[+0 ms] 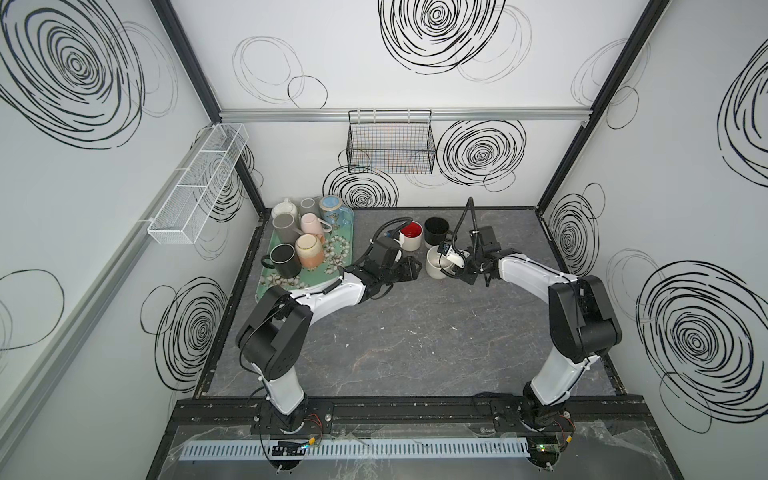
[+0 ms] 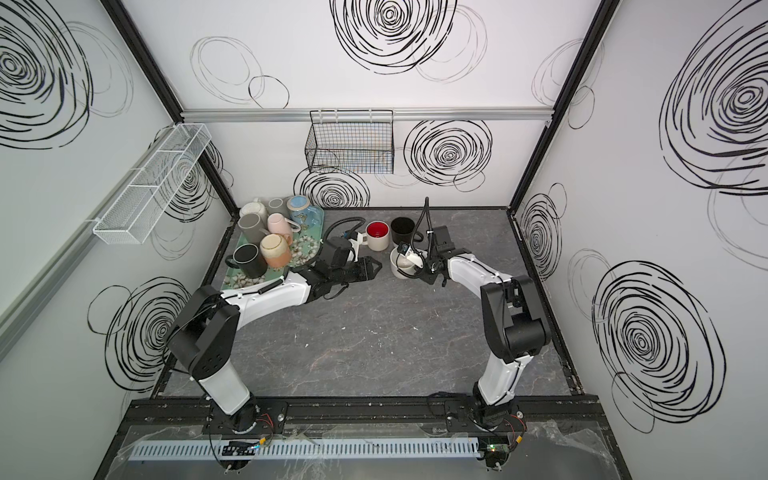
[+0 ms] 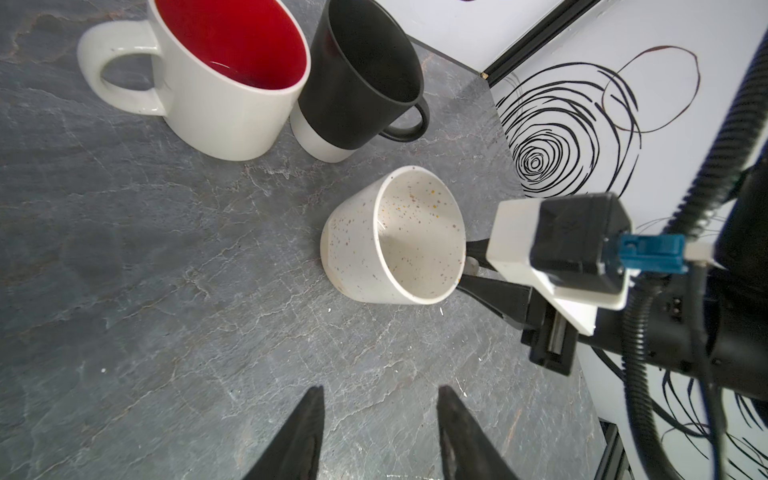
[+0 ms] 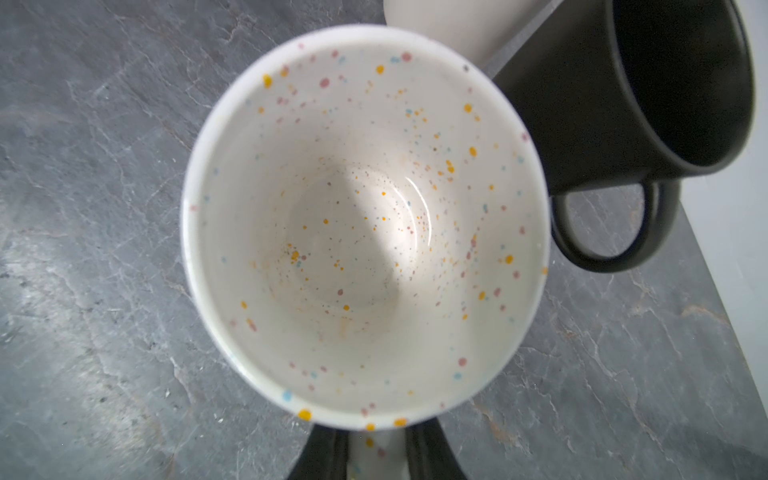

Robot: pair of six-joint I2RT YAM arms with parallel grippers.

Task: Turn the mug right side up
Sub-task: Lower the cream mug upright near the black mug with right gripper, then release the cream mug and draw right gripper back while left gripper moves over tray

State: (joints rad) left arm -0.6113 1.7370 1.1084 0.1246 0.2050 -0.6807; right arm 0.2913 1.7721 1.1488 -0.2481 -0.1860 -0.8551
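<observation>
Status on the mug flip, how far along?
Done: the speckled mug is mouth-up. In hand: the right gripper is shut on its handle; whether the base sits flat is unclear. Remaining: settle it if needed, release, retract. The left gripper is open and empty.

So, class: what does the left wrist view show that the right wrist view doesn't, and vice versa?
Only the left wrist view: the left pincer, open and empty, the red inside of the white mug, and the right arm's wrist camera. Only the right wrist view: the handle of the speckled mug, clamped in the right pincer. Both: the speckled mug, the black mug, the right pincer and the grey table.
</observation>
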